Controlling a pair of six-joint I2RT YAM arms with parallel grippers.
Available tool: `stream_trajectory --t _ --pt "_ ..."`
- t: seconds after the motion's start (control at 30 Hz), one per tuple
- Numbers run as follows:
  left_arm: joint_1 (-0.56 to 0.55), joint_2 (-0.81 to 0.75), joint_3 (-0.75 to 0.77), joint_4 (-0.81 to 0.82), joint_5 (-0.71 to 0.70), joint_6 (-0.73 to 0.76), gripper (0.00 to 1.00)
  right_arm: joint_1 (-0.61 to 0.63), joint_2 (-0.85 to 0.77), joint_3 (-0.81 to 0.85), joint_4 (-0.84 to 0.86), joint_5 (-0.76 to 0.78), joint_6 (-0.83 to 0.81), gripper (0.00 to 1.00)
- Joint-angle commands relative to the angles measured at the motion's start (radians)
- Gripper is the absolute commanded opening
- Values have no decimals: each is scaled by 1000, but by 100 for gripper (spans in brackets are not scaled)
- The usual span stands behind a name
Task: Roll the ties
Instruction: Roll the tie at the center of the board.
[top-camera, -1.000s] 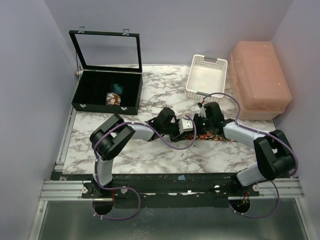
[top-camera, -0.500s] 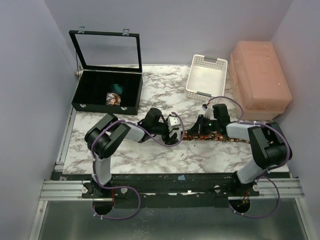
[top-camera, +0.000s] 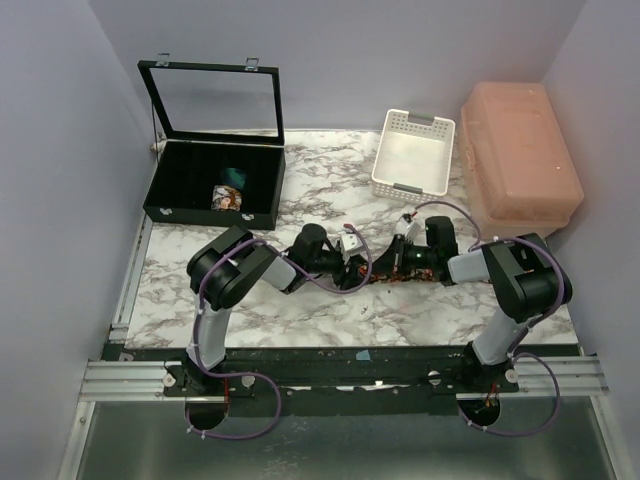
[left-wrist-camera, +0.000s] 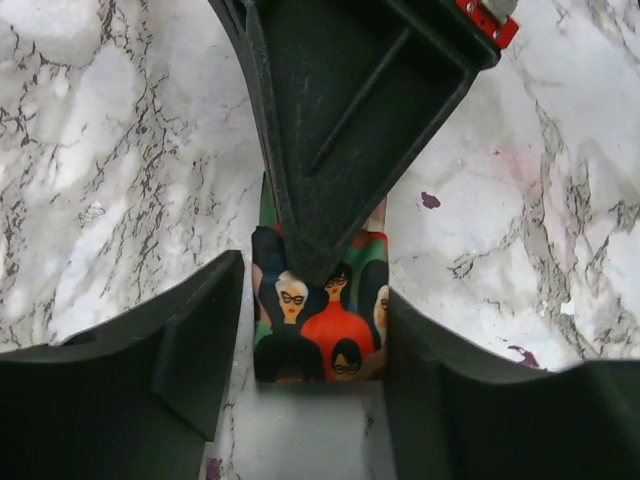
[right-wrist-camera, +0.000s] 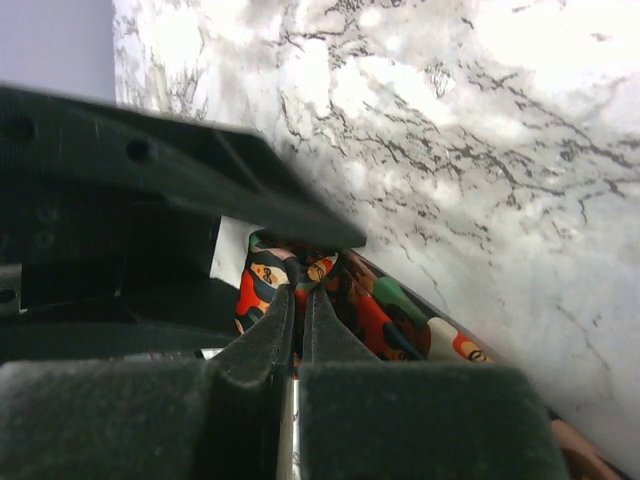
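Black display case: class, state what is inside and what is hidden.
A rolled patterned tie, a teal tie behind it. The front wall of the case hides the nearest compartment floors.

The table (top-camera: 420, 315) was lit brightly and evenly from above; soft shadows were cast, and wrist-view foregrounds were blurred.

The left arm (top-camera: 230, 272) and right arm (top-camera: 525, 280) were built alike: bulky black joint housings joined by pale grey links. A thin purple cable (top-camera: 450, 207) looped out from each base and ran along the links to the wrist. The left gripper (left-wrist-camera: 313, 300) had broad, wedge-shaped fingers (left-wrist-camera: 180, 370) of matte black plastic. The right gripper (left-wrist-camera: 308, 268) was black too, ribbed down its back, with a small red tab (left-wrist-camera: 487, 20) near its top.
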Motion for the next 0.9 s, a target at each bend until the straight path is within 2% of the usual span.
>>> stream_trajectory --t 0.0,0.03,0.07,0.2,0.27,0.4,0.47,0.6,0.87 --pt "-8 6 -35 -100 -73 8 40 3 83 -9 55 17 -28 0" --pt "-11 -8 -32 -160 -100 39 34 3 81 0 40 12 -38 1" --pt "-11 -22 -33 -191 -116 61 31 2 63 10 11 15 -54 7" --pt "-19 -70 -21 -308 -172 143 24 -4 -68 43 -146 12 -107 53" --pt "-38 -80 7 -383 -211 187 24 -4 -140 77 -268 13 -138 59" --pt "-52 -87 34 -470 -248 235 24 -5 -220 107 -456 17 -148 55" --pt "-56 -90 41 -492 -259 251 25 -4 -213 103 -479 10 -124 51" --pt "-67 -93 42 -511 -259 281 25 -4 -164 79 -415 16 -81 46" --pt "-86 -79 71 -552 -248 316 26 -3 -64 86 -279 15 -25 42"
